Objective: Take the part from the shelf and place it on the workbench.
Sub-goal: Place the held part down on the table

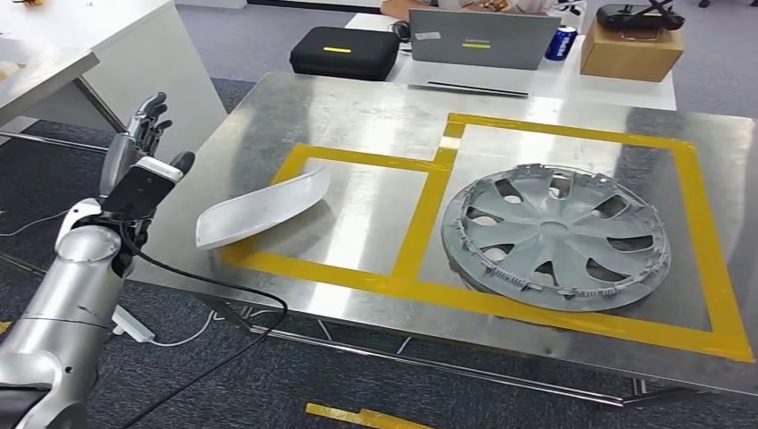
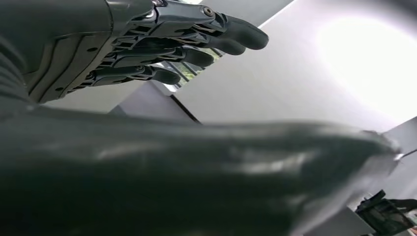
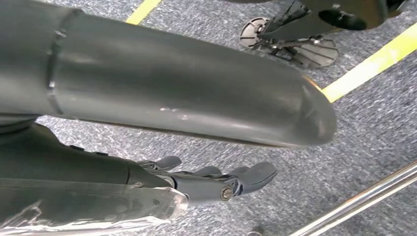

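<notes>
A grey curved part lies on the steel workbench, across the left edge of the left yellow-taped square. My left hand is raised beside the bench's left edge, apart from the part, with its fingers spread and nothing in it. The left wrist view shows those fingers stretched out above the thick thumb, with nothing between them. In the right wrist view my right hand hangs over grey carpet with its fingers extended, holding nothing.
A grey hubcap fills the right taped square. Behind the bench stand a black case, a laptop, a blue can and a cardboard box. A white table stands at the left. A black cable hangs from my left arm.
</notes>
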`<state>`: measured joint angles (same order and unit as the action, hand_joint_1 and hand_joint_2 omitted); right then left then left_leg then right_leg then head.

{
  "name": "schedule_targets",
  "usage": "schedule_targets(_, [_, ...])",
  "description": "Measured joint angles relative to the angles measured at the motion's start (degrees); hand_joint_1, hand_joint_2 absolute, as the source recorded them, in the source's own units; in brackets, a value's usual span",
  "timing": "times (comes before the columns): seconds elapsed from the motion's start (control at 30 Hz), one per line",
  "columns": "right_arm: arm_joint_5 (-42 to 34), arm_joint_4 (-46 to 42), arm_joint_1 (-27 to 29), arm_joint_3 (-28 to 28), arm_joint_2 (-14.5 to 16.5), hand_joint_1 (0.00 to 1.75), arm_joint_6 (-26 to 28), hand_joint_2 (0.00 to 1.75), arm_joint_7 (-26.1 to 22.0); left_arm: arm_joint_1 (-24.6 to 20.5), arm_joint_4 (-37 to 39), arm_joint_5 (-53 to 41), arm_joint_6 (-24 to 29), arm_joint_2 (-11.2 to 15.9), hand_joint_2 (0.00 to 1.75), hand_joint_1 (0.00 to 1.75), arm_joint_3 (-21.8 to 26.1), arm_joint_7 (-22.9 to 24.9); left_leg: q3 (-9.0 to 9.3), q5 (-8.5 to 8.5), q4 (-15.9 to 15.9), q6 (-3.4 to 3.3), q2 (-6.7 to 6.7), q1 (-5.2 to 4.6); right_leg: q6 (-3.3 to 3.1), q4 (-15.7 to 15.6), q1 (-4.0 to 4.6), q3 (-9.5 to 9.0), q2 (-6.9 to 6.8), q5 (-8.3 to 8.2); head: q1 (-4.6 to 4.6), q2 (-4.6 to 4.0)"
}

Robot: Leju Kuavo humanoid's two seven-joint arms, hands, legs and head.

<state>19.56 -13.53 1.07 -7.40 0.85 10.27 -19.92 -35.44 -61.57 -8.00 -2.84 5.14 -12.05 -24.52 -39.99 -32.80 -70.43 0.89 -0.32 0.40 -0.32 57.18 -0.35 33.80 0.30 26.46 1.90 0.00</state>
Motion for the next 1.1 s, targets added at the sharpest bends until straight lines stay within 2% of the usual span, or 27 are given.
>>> schedule_targets(0.03, [0.0,0.0,0.03,-0.02,0.02,0.0,0.01,0.0,0.11,0.44,-0.65,-0.05,0.37,-0.29,0.0,0.0,-0.28,0.0,-1.2,-0.55,-2.41,0.09,0.0,0.03,-0.01,0.01,0.01,-0.03,0.02,0.04,0.01,0.0])
schedule_targets(0.07, [0.0,-0.01,0.03,-0.04,0.09,0.0,0.0,0.0,0.2,0.83,-1.4,-0.18,0.88,-0.62,0.0,0.0,-0.57,0.0,-1.53,-0.01,-2.95,0.12,0.0,0.06,0.02,0.05,0.0,-0.06,0.02,0.07,-0.01,0.0])
schedule_targets(0.1, [0.0,-0.01,0.01,-0.05,0.16,0.0,-0.02,0.0,0.26,1.07,-2.15,-0.44,1.49,-0.98,0.0,0.0,-0.88,0.01,-0.83,1.55,-1.33,0.1,0.01,0.1,0.09,0.1,0.0,-0.11,0.02,0.13,-0.01,0.0])
schedule_targets(0.17, [0.0,-0.02,-0.08,-0.08,0.35,0.0,-0.06,0.0,0.35,1.21,-3.83,-1.14,2.77,-1.58,0.0,0.0,-1.53,0.19,2.43,5.41,5.41,-0.16,0.01,0.15,0.38,0.25,0.0,-0.23,0.02,0.32,-0.01,0.0])
schedule_targets(0.2, [-0.01,-0.02,-0.12,-0.08,0.39,0.0,-0.08,0.0,0.4,1.2,-4.58,-1.49,3.32,-1.87,0.0,0.0,-1.9,0.33,4.0,6.47,8.66,-0.36,0.0,0.11,0.61,0.42,0.09,-0.2,0.05,0.45,0.0,0.0])
schedule_targets(0.27, [-0.02,-0.02,-0.13,-0.08,0.45,0.0,-0.08,0.0,0.58,1.34,-5.83,-2.08,4.38,-2.52,0.0,0.0,-2.56,0.81,5.3,6.69,11.56,-0.79,-0.04,-0.05,1.16,0.61,0.23,0.06,0.06,0.51,0.01,0.0])
schedule_targets(0.33, [-0.02,-0.02,-0.11,-0.08,0.48,0.0,-0.05,0.0,0.74,1.6,-6.77,-2.52,5.21,-3.11,0.0,0.0,-3.15,1.23,5.32,6.72,11.94,-1.33,-0.08,-0.09,1.79,1.32,0.33,0.32,-0.04,0.84,0.03,0.0])
schedule_targets(0.4, [-0.02,-0.02,-0.1,-0.08,0.52,0.0,0.01,0.0,0.8,1.78,-7.57,-2.75,5.74,-3.69,0.0,0.0,-3.7,1.46,5.61,6.92,12.21,-1.9,-0.08,0.12,2.49,5.52,0.56,1.44,-0.25,2.63,0.28,0.0])
schedule_targets(0.47, [-0.02,-0.03,-0.15,-0.11,0.61,0.0,0.03,0.0,0.87,1.82,-8.38,-2.8,5.98,-4.33,0.0,0.0,-4.43,1.63,5.76,6.99,12.31,-2.36,-0.06,0.23,2.94,12.24,0.55,3.76,-0.34,5.93,0.72,0.0])
schedule_targets(0.53, [-0.02,-0.04,-0.2,-0.18,0.7,0.0,0.02,0.0,1.01,1.87,-9.05,-2.8,6.0,-4.66,0.0,0.0,-5.31,1.79,5.58,7.05,12.29,-2.62,-0.06,0.13,2.95,17.28,0.32,6.01,-0.31,9.05,0.92,0.0])
schedule_targets(0.57, [-0.02,-0.04,-0.18,-0.22,0.73,0.0,0.02,0.0,1.09,1.97,-9.26,-2.8,5.99,-4.72,0.0,0.0,-5.71,1.87,5.53,7.09,12.27,-2.63,-0.06,0.1,2.88,18.08,0.27,6.44,-0.32,9.54,0.92,0.0])
schedule_targets(0.6, [-0.02,-0.04,-0.16,-0.26,0.74,0.0,0.01,0.0,1.15,2.08,-9.47,-2.8,5.98,-4.8,0.0,0.0,-6.04,1.91,5.51,7.13,12.25,-2.62,-0.06,0.09,2.79,17.18,0.24,6.04,-0.32,8.94,0.93,0.0])
schedule_targets(0.63, [-0.02,-0.05,-0.15,-0.3,0.74,0.0,0.01,0.0,1.19,2.19,-9.66,-2.8,5.98,-4.87,0.0,0.0,-6.29,1.92,5.52,7.17,12.24,-2.57,-0.06,0.1,2.67,14.32,0.21,4.66,-0.33,7.24,0.93,0.0])
schedule_targets(0.67, [-0.02,-0.06,-0.16,-0.32,0.74,0.0,0.0,0.0,1.19,2.26,-9.95,-2.8,5.97,-4.95,0.0,0.0,-6.49,1.92,5.54,7.23,12.22,-2.48,-0.06,0.1,2.55,10.13,0.18,2.64,-0.34,5.06,0.94,0.0])
schedule_targets(0.73, [-0.02,-0.08,-0.29,-0.35,0.79,0.0,-0.02,0.0,1.2,2.23,-10.62,-2.79,5.93,-5.06,0.0,0.0,-6.85,1.92,5.33,7.4,12.12,-2.07,-0.07,-0.08,2.35,2.94,0.22,-0.89,-0.28,2.5,0.92,0.0])
schedule_targets(0.77, [-0.02,-0.09,-0.37,-0.37,0.82,0.0,-0.04,0.0,1.22,2.22,-10.94,-2.77,5.88,-5.07,0.0,0.0,-7.08,1.92,5.13,7.59,12.07,-1.76,-0.08,-0.18,2.21,1.2,0.27,-1.69,-0.23,2.15,0.86,0.0])
schedule_targets(0.87, [-0.02,-0.09,-0.34,-0.43,0.98,0.0,-0.1,0.0,1.33,2.4,-11.44,-2.61,5.71,-5.06,0.0,0.0,-7.75,1.92,4.64,8.01,12.02,-0.81,-0.09,-0.21,1.35,0.65,0.27,-1.6,-0.14,1.71,0.67,0.0])
schedule_targets(0.9, [-0.03,-0.09,-0.31,-0.44,1.04,0.0,-0.11,0.0,1.35,2.46,-11.59,-2.54,5.66,-5.06,0.0,0.0,-7.87,1.92,4.47,7.38,11.59,-0.52,-0.07,-0.17,0.94,0.6,0.2,-1.48,-0.17,1.41,0.61,0.0])
schedule_targets(0.93, [-0.04,-0.09,-0.33,-0.45,1.1,0.0,-0.13,0.0,1.36,2.48,-11.76,-2.45,5.62,-5.05,0.0,0.0,-7.94,1.92,4.0,6.0,10.24,-0.27,-0.06,-0.15,0.52,0.5,0.13,-1.32,-0.21,1.12,0.52,0.0])
schedule_targets(0.97, [-0.05,-0.09,-0.38,-0.45,1.14,0.0,-0.14,0.0,1.36,2.48,-11.88,-2.4,5.58,-5.04,0.0,0.0,-7.99,1.92,3.15,3.94,7.78,-0.06,-0.04,-0.12,0.18,0.45,0.12,-1.1,-0.26,0.86,0.43,0.0])
schedule_targets(1.03, [-0.07,-0.09,-0.44,-0.45,1.16,0.0,-0.17,0.0,1.37,2.58,-12.04,-2.34,5.5,-5.03,0.0,0.0,-8.11,1.92,0.73,-0.48,0.59,0.12,-0.03,-0.11,-0.21,0.46,0.3,-0.42,-0.3,0.4,0.32,0.0])
schedule_targets(1.07, [-0.07,-0.09,-0.46,-0.46,1.18,0.0,-0.19,0.0,1.37,2.7,-12.04,-2.34,5.48,-5.03,0.0,0.0,-8.2,1.92,-0.06,-1.76,-2.24,0.06,-0.03,-0.13,-0.29,0.47,0.41,-0.04,-0.32,0.15,0.33,0.0])
schedule_targets(1.1, [-0.07,-0.09,-0.46,-0.46,1.21,0.0,-0.2,0.0,1.38,2.82,-12.04,-2.34,5.46,-5.02,0.0,0.0,-8.27,1.93,-0.05,-2.01,-3.4,-0.11,-0.03,-0.18,-0.31,0.48,0.54,0.34,-0.33,-0.11,0.32,0.0])
